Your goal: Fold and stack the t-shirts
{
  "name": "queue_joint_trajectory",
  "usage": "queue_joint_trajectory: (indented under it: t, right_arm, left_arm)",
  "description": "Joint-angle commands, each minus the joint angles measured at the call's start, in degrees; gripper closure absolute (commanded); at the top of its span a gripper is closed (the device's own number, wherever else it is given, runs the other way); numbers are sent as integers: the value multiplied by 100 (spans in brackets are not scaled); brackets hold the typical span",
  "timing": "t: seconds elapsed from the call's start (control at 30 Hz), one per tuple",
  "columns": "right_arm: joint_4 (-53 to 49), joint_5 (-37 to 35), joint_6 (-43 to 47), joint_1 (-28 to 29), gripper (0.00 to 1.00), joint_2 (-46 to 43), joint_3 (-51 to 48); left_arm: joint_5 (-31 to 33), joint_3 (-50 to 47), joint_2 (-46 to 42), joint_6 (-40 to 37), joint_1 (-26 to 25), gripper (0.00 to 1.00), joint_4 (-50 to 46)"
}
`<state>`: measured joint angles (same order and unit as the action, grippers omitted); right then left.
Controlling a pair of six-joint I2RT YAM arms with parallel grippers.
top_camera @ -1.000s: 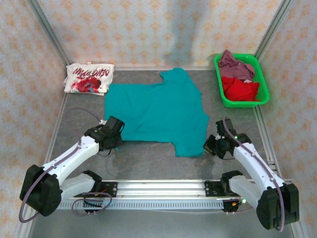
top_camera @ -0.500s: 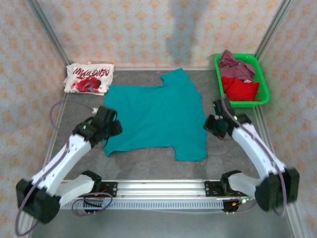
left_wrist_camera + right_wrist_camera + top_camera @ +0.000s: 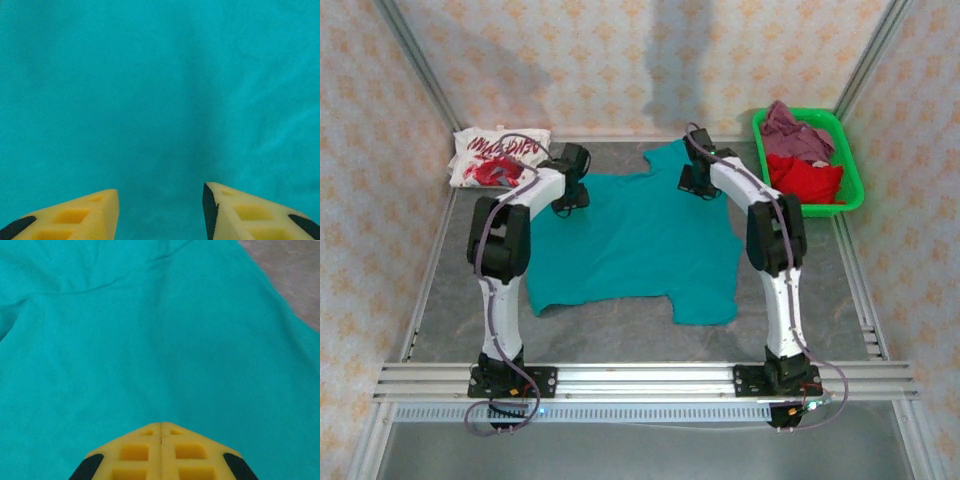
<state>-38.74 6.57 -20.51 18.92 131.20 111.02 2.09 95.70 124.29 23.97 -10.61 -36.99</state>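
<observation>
The teal t-shirt [image 3: 640,240] lies spread flat in the middle of the table, its plain cloth [image 3: 160,90] under both wrist cameras. My left gripper [image 3: 568,198] hovers over its far left part, fingers [image 3: 80,215] open with nothing between them [image 3: 160,200]. Over the far right part, near the far sleeve, my right gripper [image 3: 696,184] has its yellow fingertips pressed together [image 3: 161,427] with no cloth between them. The white t-shirt with red print [image 3: 500,157] lies folded at the back left.
A green basket [image 3: 815,208] at the back right holds a mauve t-shirt [image 3: 790,128] and a red t-shirt [image 3: 808,180]. Bare grey table [image 3: 292,275] shows beside the teal cloth. Both arms stretch far out from the rail at the near edge.
Both arms have swung from the teal shirt's near corners out to its far edge. The left gripper has opened, the right one is shut again, and the near hem lies flat.
</observation>
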Motion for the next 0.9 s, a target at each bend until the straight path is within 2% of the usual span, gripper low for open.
queue_joint_trajectory:
  t: [0.0, 0.2, 0.47, 0.6, 0.7, 0.77, 0.83, 0.87]
  right_arm:
    - [-327, -135, -71, -29, 100, 502, 525]
    - [67, -149, -634, -134, 100, 942, 533]
    - [579, -329, -1109, -650, 100, 760, -95]
    - [310, -323, -958, -852, 100, 987, 347]
    - [163, -273, -824, -906, 100, 1134, 770]
    - [-21, -206, -717, -899, 100, 1236, 1153]
    - [-252, 70, -627, -899, 100, 1268, 1566]
    - [-379, 234, -610, -899, 96, 1234, 1721]
  left_arm:
    - [-203, 375, 263, 239, 14, 53, -158]
    - [-531, 322, 533, 433, -59, 54, 211]
    - [-734, 1381, 1368, 145, -400, 54, -162]
    - [-952, 2186, 1803, 187, -431, 54, -351]
    - [-837, 2686, 1967, 260, -426, 56, -650]
    - [-687, 2677, 1816, 374, -400, 55, -617]
    - [-490, 2532, 1480, 351, -350, 50, -431]
    - [-410, 2500, 1305, 318, -308, 50, -406]
